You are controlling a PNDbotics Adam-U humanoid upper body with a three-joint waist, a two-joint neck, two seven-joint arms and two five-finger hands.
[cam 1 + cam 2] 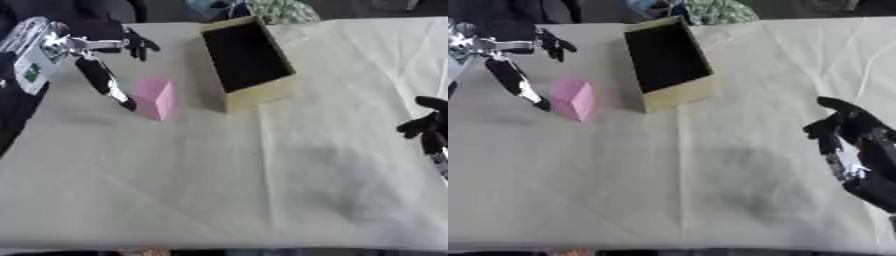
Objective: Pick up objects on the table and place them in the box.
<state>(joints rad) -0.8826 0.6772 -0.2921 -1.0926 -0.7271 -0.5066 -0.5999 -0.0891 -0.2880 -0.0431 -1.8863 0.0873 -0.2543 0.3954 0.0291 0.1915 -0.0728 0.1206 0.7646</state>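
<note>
A pink block [155, 97] stands on the cloth-covered table, left of a tan cardboard box [262, 96] whose dark inside shows nothing. My left hand [105, 77] reaches in from the upper left, open, its thumb stretched down to just beside the block's left face and its other fingers [138, 44] spread well above the block. Whether the thumb tip touches the block is not clear. My right hand [852, 135] hangs at the right edge, far from the block, with relaxed fingers and nothing in it.
A pale cloth [262, 190] covers the table, with a wide bare stretch in front of the box. Beyond the far edge lies patterned green fabric [280, 10] and dark shapes.
</note>
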